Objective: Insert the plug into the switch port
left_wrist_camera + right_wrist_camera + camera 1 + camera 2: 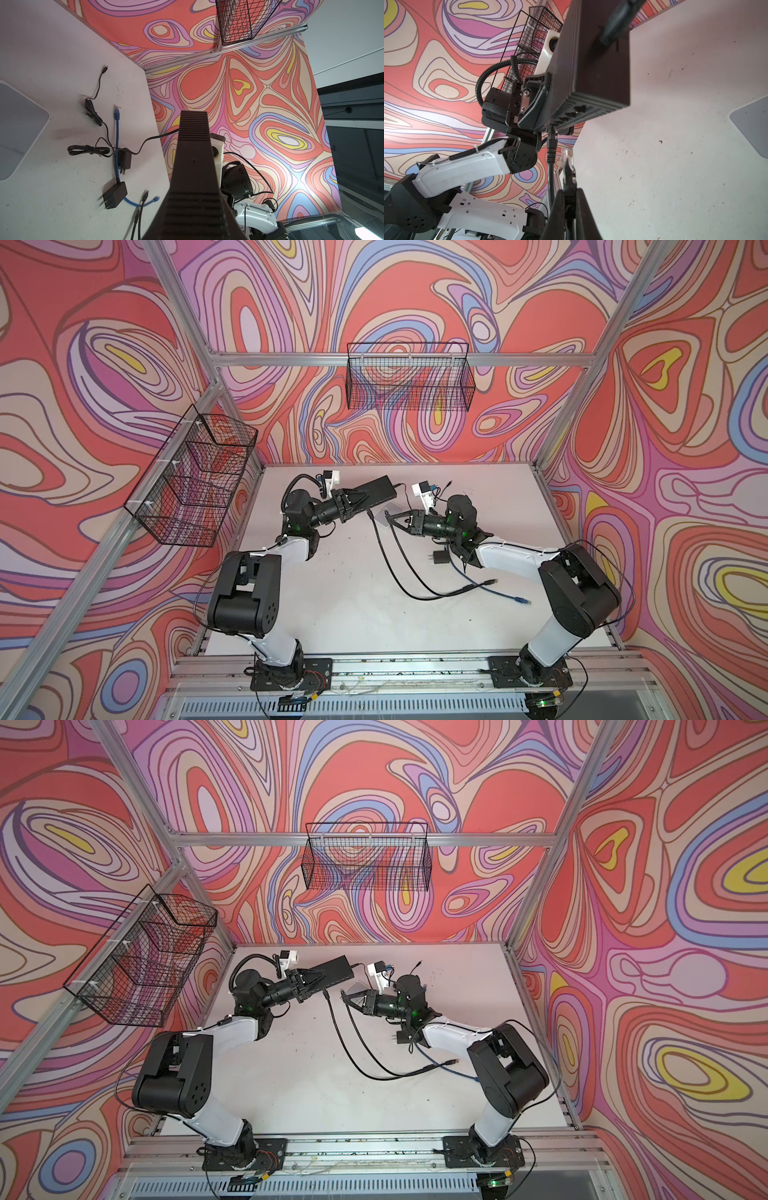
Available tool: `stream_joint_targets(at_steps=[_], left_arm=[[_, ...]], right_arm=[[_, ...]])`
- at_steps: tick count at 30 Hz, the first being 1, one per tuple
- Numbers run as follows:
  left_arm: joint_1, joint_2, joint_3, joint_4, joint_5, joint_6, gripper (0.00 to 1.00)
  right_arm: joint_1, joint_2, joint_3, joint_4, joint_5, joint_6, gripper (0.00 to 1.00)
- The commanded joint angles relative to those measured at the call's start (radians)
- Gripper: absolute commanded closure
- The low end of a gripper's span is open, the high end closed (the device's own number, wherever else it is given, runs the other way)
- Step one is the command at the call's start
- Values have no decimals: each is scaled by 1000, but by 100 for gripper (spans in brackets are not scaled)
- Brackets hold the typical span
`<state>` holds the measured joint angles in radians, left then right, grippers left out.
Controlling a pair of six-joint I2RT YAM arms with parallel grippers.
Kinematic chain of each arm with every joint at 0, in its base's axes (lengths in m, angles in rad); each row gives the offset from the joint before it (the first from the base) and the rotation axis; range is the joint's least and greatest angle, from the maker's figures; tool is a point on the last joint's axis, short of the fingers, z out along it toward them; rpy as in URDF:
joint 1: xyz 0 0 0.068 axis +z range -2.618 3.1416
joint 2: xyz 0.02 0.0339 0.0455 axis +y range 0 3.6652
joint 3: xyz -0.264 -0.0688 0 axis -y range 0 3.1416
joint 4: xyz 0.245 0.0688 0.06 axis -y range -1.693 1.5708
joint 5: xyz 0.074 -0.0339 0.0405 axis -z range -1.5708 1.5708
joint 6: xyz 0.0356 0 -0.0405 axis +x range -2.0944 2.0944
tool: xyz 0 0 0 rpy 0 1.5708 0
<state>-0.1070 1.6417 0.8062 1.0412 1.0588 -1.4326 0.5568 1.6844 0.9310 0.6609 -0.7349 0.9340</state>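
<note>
Plug (pixel 568 154) — clear plastic — near ribbed switch (pixel 591 83)

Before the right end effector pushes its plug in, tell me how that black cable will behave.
Likely floppy: the black cable hangs from the right end effector in a loose curve onto the table. The stub carrying the clear plug looks stiff enough to push, but might buckle.
</note>
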Motion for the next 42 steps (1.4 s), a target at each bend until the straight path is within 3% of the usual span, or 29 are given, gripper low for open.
stream_joint_targets(at_steps=[1,42], left_arm=[[-9,9,1,112,21,-27,95],[-50,9,-1,130,31,-23,96]], right_arm=[[-3,26,26,41,-23,17,100],[-1,76,87,100,-27,75,100]])
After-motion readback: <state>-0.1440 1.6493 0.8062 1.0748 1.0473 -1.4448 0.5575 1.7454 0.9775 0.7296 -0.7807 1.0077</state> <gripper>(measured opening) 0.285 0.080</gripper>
